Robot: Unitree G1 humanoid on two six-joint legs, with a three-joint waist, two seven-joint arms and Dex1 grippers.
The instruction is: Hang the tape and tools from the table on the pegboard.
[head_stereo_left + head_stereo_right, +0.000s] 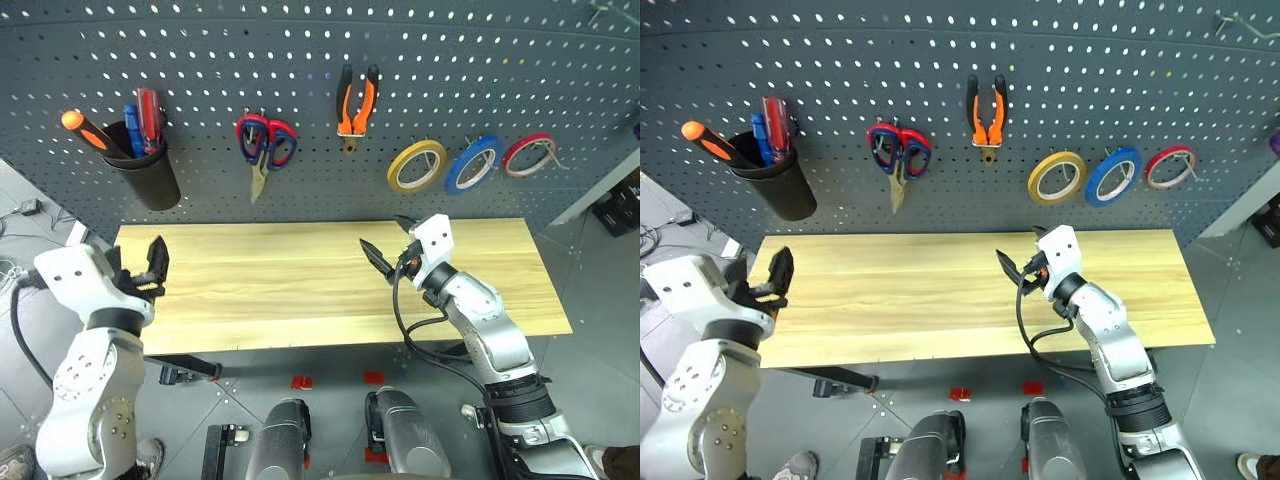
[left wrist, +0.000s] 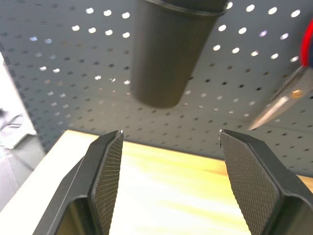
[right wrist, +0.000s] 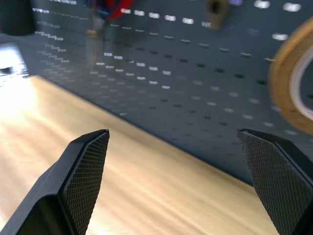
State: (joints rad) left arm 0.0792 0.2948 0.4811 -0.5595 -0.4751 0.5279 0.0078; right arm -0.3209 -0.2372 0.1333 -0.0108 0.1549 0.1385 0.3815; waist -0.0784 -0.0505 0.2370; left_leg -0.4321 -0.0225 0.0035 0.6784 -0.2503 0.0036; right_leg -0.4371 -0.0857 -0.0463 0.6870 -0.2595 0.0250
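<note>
Your table (image 1: 300, 290) at mid-frame is bare: yellow tape (image 1: 417, 165), pliers (image 1: 356, 105) and scissors (image 1: 265, 145) hang on the pegboard (image 1: 300, 40) above; the screwdriver (image 1: 90, 132) sits in the cup (image 1: 148, 170), upper left. Left gripper (image 1: 157, 265) and right gripper (image 1: 390, 245) both gape empty. Hanging looks finished; just keep them clear.

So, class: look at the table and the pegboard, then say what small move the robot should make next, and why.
Probably just draw both arms back and stop. The table is bare, the yellow tape and pliers hang on the pegboard, and the left gripper and right gripper are open, holding nothing.
</note>
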